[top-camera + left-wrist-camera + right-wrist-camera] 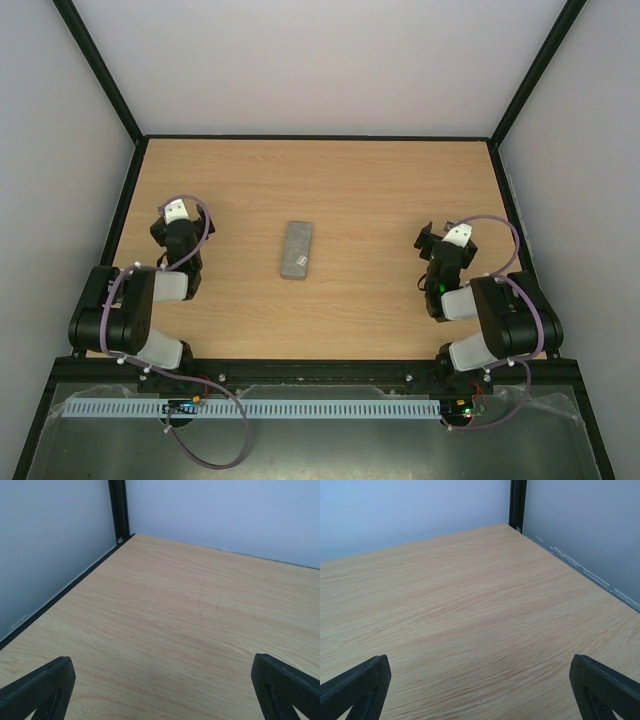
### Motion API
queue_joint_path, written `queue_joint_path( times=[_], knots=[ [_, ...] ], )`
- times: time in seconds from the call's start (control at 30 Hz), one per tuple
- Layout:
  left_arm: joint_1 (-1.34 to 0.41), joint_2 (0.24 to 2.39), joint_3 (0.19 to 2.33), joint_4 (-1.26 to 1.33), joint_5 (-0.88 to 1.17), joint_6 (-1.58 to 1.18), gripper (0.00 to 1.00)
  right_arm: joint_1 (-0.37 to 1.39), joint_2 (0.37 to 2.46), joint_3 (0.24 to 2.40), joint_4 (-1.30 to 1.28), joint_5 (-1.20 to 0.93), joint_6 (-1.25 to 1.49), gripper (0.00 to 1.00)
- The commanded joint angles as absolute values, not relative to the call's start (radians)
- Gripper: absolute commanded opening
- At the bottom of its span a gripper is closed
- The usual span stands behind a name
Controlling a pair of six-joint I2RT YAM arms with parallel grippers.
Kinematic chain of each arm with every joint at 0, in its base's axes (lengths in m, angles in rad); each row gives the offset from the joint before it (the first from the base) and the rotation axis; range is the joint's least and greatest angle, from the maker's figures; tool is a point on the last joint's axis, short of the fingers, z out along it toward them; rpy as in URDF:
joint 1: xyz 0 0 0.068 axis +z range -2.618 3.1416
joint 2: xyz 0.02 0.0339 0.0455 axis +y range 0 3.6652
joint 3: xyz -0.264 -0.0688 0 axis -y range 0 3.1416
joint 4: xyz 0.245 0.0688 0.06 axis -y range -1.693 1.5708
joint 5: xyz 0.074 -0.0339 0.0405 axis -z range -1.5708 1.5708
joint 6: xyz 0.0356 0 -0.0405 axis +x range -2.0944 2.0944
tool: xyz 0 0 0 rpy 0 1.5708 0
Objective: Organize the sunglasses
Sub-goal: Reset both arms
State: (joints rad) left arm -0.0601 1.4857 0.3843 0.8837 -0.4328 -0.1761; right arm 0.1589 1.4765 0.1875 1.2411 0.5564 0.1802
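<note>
The left claw (161,680) and the right claw (480,677) are parked at either side of the table (390,190), spread wide with nothing gripped, and the sunglasses are nowhere seen, so they are judged to be inside the closed grey case (297,249) between them.

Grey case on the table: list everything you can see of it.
The grey case is a slim rectangular box with a mottled, fabric-like surface and a small pale mark near its near right corner. It looks closed and lies flat, its long axis running near to far, slightly tilted. It sits a little left of the middle of the table, touching only the wood. Only the top view shows it.
</note>
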Motion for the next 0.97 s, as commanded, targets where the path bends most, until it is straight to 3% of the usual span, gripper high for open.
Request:
queue_joint_path(
  times=[0.0, 0.13, 0.2, 0.27, 0.37, 0.93],
  knots=[
    [-0.038, 1.482, 0.269, 1.188, -0.327, -0.114, 0.99, 0.153, 1.473, 0.157, 1.367, 0.513, 0.146, 0.98],
    [-0.037, 1.499, 0.239, 1.251, -0.340, -0.122, 1.00, 0.153, 1.602, 0.075, 1.687, 0.473, 0.100, 0.99],
    [-0.037, 1.518, 0.235, 1.276, -0.360, -0.125, 1.00, 0.149, 1.514, 0.134, 1.421, 0.466, 0.140, 0.99],
    [-0.038, 1.533, 0.223, 1.317, -0.359, -0.119, 0.99, 0.141, 1.571, 0.148, 1.495, 0.470, 0.132, 0.99],
    [-0.040, 1.530, 0.234, 1.287, -0.352, -0.120, 1.00, 0.131, 1.534, 0.189, 1.346, 0.453, 0.153, 0.99],
    [-0.037, 1.531, 0.225, 1.306, -0.342, -0.118, 0.99, 0.127, 1.542, 0.185, 1.375, 0.448, 0.147, 0.99]
  ],
)
